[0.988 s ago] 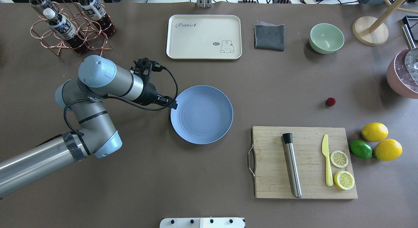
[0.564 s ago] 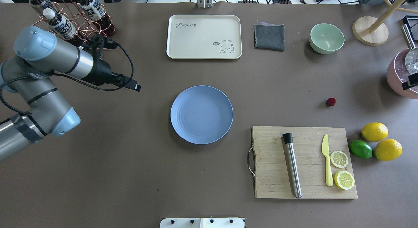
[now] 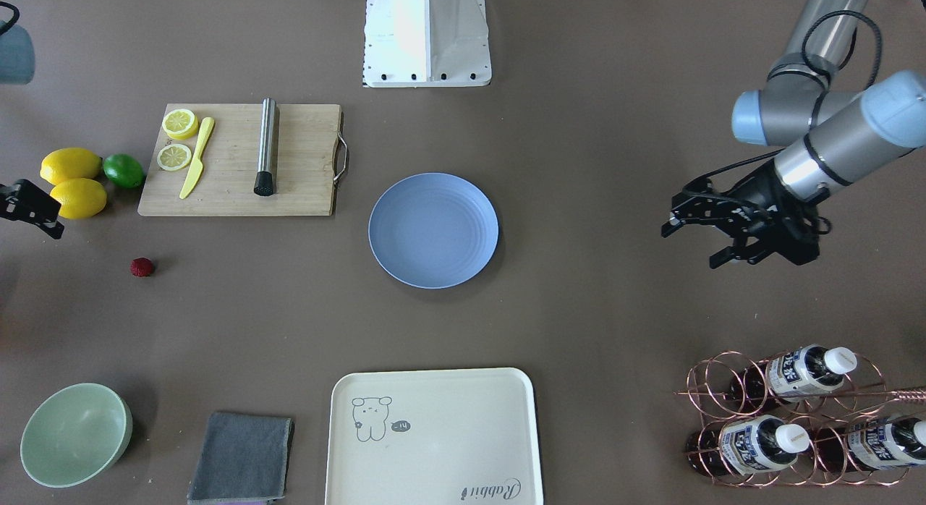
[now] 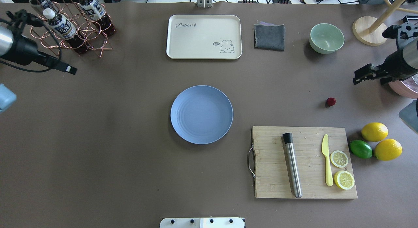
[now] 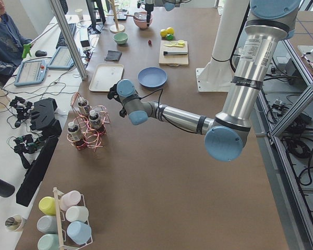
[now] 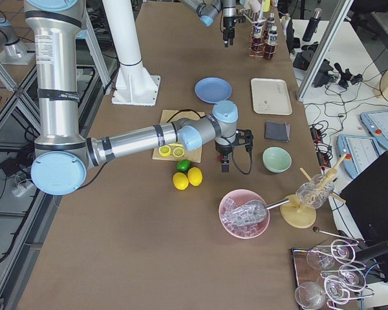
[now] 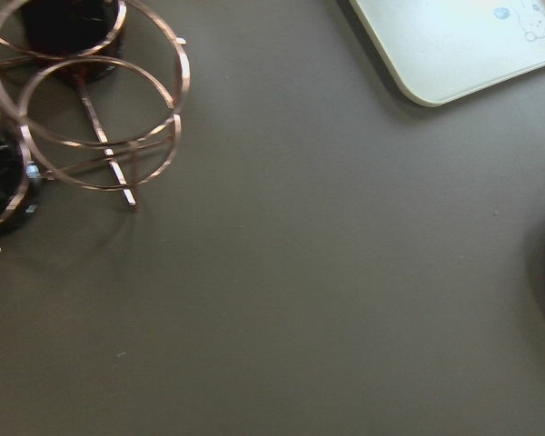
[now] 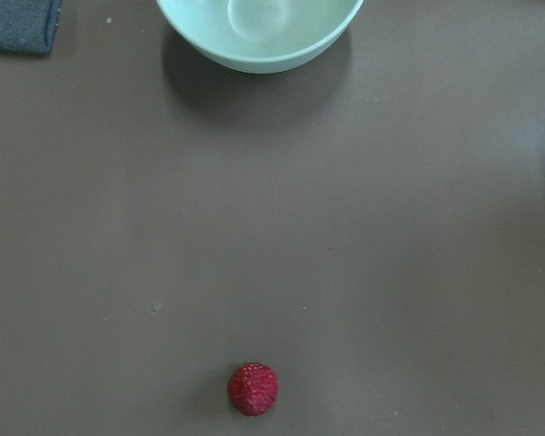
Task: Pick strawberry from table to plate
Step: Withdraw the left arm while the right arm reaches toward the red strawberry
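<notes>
Nearest you, on the right half of the table [image 4: 114,156], find the wooden cutting board [image 4: 271,175]. It carries a steel rod, a yellow knife and two lemon halves. Two whole lemons [image 4: 374,131] and a lime [image 4: 361,149] lie just right of the board.

Locate the light-blue plate [image 4: 201,114] at the table's middle, left of the board's far corner. It is bare.

Locate the strawberry [image 4: 330,102] on the table, just beyond the board's far right edge. It is well apart from the plate, on the plate's right. Nothing touches it.

Check the right gripper [image 4: 368,80]. It hangs above the table, farther right and slightly farther back than the strawberry, and apart from it. Its two fingers show a gap between them and hold nothing. Its wrist view shows the berry low and centred, with the green bowl [image 4: 326,38] beyond.

Check the left gripper [image 3: 691,244]. It hovers at the far left, beside the copper bottle rack [image 4: 72,35], jaws spread and holding nothing.

Along the far edge lie the cream tray [image 4: 203,37] and a grey cloth [image 4: 269,37].
</notes>
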